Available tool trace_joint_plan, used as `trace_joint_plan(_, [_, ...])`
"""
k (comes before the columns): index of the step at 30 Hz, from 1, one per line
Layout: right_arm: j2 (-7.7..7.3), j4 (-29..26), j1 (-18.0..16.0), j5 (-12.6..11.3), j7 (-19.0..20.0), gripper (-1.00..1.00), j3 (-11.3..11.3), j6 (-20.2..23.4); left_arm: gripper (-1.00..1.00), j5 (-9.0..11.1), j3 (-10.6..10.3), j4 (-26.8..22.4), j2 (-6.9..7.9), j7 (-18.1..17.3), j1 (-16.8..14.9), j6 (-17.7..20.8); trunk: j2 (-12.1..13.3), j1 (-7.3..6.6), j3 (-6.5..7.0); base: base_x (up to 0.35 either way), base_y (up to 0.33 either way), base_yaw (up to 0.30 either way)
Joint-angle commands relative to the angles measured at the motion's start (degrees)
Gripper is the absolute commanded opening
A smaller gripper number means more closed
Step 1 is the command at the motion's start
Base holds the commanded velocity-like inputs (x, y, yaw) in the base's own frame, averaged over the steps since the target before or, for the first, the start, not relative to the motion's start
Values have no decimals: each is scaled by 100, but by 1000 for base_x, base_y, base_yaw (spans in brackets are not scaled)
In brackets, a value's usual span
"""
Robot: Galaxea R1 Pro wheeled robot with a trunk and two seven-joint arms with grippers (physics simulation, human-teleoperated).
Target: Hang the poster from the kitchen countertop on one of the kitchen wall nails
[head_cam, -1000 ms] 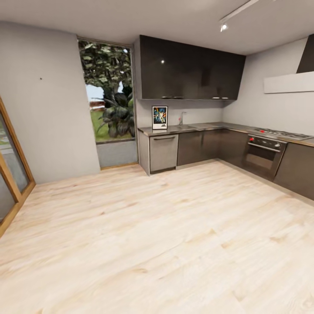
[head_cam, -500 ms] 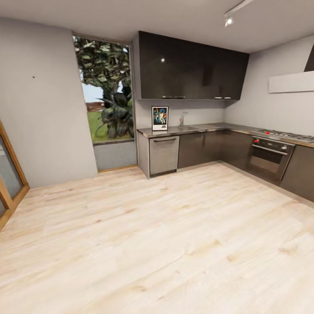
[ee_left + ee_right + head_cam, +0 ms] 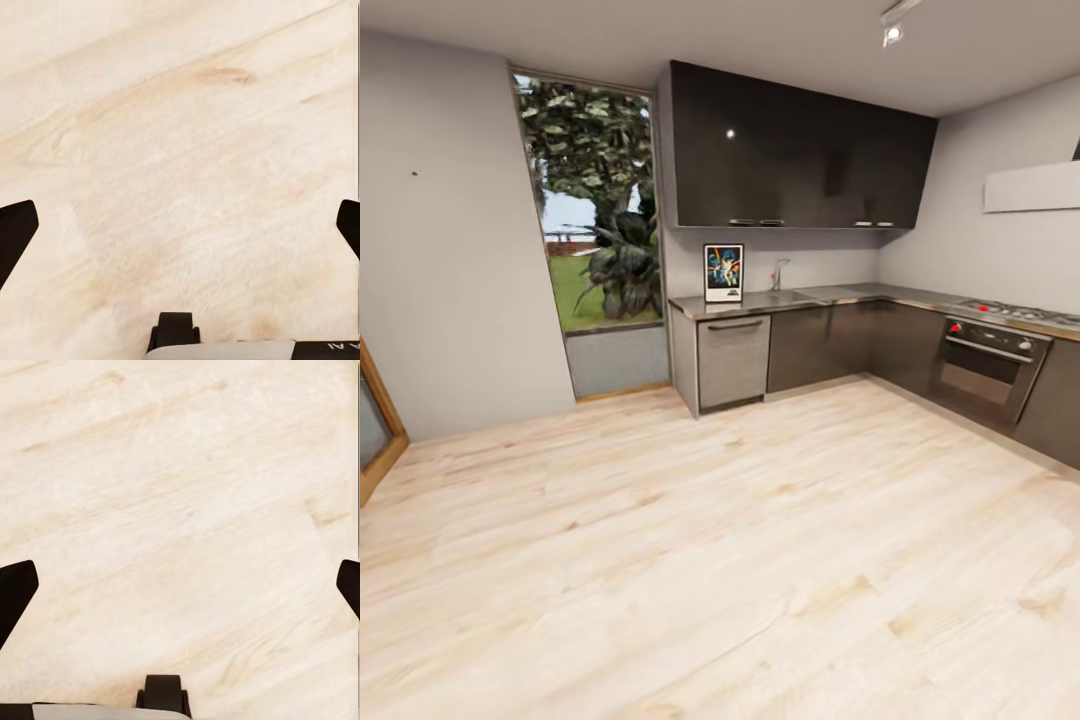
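We look across a wide pale wooden floor [image 3: 720, 560] toward a kitchen corner, and we take the kitchen countertop [image 3: 830, 296] as our landmark: a long, glossy dark grey slab that bends in an L along two walls. The poster [image 3: 724, 272] stands upright at the countertop's near left end, leaning back against the pale wall behind it; its colourful figures on dark blue and white border are visible, though the title is too small for us to read. Further along the countertop from the poster, a tap [image 3: 778, 272] rises over the sink. Above the countertop hang glossy dark wall cabinets [image 3: 800, 160]; below it run dark cabinet fronts and a grey dishwasher [image 3: 733, 360], and under its right-hand run sits an oven [image 3: 988, 365] with red knobs. Left of the countertop, a tall window [image 3: 592, 210] shows green foliage, and beyond that window, on the pale grey wall, one of the wall nails [image 3: 414, 173] appears as a tiny dark dot well apart from the poster. In the left wrist view, our left gripper [image 3: 180, 232] has its dark fingertips spread wide at the picture's edges with only bare floor between them. In the right wrist view, our right gripper [image 3: 180, 592] is likewise spread wide over bare floor, holding nothing.
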Motion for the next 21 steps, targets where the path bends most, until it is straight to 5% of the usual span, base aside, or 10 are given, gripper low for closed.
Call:
trace_joint_plan(1, [0, 5, -3, 20, -2, 100, -4, -17, 100, -3, 7, -7, -1, 1, 2, -9, -2, 3, -5, 309, -170, 0])
trace_joint_plan(21, [0, 5, -3, 7, -2, 100, -14, -21, 100, -6, 7, -7, -1, 1, 2, -7, -2, 3, -5, 279, -212, 0])
